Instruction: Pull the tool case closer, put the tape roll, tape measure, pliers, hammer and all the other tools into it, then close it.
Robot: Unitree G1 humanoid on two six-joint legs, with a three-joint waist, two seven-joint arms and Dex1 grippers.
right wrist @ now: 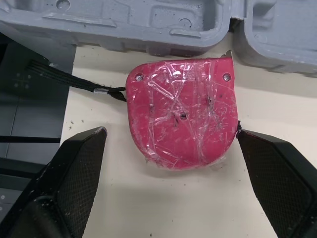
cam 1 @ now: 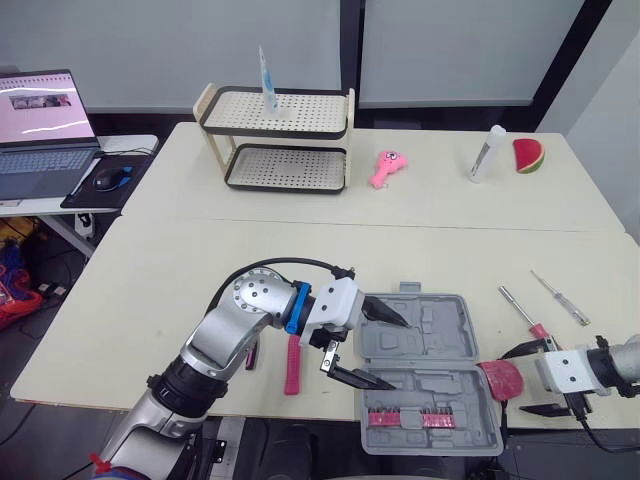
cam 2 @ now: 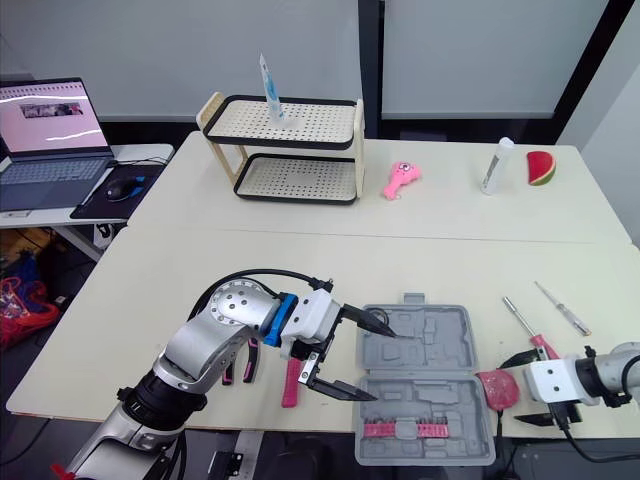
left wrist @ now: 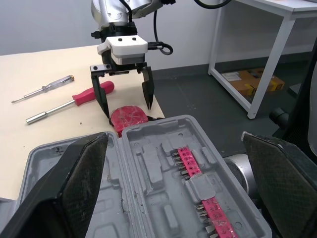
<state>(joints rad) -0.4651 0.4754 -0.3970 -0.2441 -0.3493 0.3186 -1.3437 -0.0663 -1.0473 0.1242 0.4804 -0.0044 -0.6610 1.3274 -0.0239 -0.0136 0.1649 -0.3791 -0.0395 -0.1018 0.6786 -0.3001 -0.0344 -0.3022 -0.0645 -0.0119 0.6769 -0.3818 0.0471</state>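
The grey tool case (cam 1: 430,345) lies open at the table's front edge, with a red strip of bits (cam 1: 408,418) in its near half. My left gripper (cam 1: 392,352) is open, its fingers straddling the case's left side. Right of the case lies the pink tape measure (right wrist: 182,113), and my right gripper (cam 1: 513,383) is open with one finger on each side of it, not touching. A pink-handled tool (cam 1: 292,365) and pliers (cam 1: 250,355), partly hidden by my left arm, lie left of the case. Two screwdrivers (cam 1: 525,312) (cam 1: 560,297) lie at the right.
On the far table stand a two-tier rack (cam 1: 277,140), a pink toy (cam 1: 387,167), a white tube (cam 1: 487,153) and a watermelon slice (cam 1: 528,155). A laptop (cam 1: 40,130) sits on a side desk at the far left. The case overhangs the front edge.
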